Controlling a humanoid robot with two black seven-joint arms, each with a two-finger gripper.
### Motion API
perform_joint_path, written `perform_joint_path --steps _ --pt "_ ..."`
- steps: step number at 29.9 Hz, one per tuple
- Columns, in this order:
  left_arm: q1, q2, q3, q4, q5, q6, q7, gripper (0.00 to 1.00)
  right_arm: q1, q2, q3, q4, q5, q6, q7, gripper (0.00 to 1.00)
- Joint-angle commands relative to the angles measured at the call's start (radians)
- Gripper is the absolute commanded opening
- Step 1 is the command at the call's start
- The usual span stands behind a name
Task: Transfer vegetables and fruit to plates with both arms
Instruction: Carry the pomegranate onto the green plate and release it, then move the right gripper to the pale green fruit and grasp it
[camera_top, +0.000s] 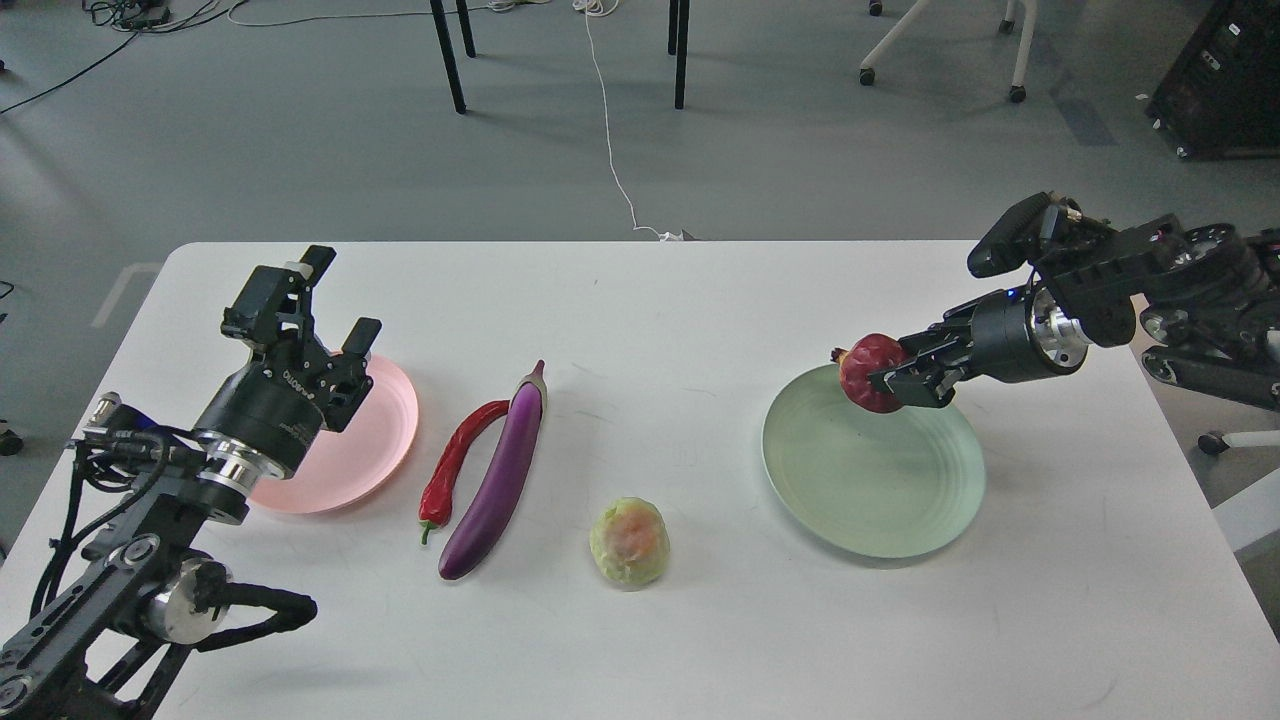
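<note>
My right gripper is shut on the dark red pomegranate and holds it in the air over the far edge of the pale green plate. My left gripper is open and empty above the left part of the pale pink plate. The purple eggplant lies on the table between the plates, with the red chili pepper touching its left side. The yellow-green fruit sits on the table near the front, right of the eggplant.
The white table has rounded corners. Beyond its far edge are grey floor, black table legs, a white cable and a chair base.
</note>
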Motion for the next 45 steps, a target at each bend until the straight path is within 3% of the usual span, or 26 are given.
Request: perform_joint_path --steps 1,4,7,8,13,19,23,35,45 --pt "0.001 0.002 0.0 -0.006 0.0 0.0 0.0 0.98 -0.034 -0.001 -0.001 -0.007 0.0 0.0 0.0 0.48" --pt "0.001 0.002 0.0 -0.006 0.0 0.0 0.0 0.98 -0.05 0.004 0.001 -0.01 0.0 0.0 0.0 0.57" --pt "-0.001 0.002 0.0 -0.006 0.0 0.0 0.0 0.98 -0.056 0.009 0.005 -0.018 0.0 -0.01 0.0 0.89" --pt "-0.001 0.002 0.0 -0.006 0.0 0.0 0.001 0.98 -0.055 0.01 0.005 -0.016 0.0 -0.01 0.0 0.94" --pt "0.001 0.004 -0.002 -0.006 0.0 0.0 0.0 0.98 -0.007 0.009 0.02 0.031 0.003 -0.01 0.0 0.95" --pt "0.001 0.004 0.0 -0.006 0.0 0.0 0.0 0.98 0.117 0.016 0.071 0.281 0.122 0.001 0.0 0.95" --pt "0.002 0.006 -0.002 -0.011 0.0 0.0 0.0 0.98 0.154 0.096 0.068 0.364 0.23 0.001 0.0 0.95" --pt "0.016 0.012 -0.007 -0.021 0.002 0.002 0.0 0.98 0.047 0.421 0.039 0.185 0.241 -0.031 0.0 0.95" --pt "0.022 0.013 -0.019 -0.023 0.002 0.002 0.0 0.98 -0.016 0.527 -0.004 0.074 0.239 -0.056 0.0 0.94"
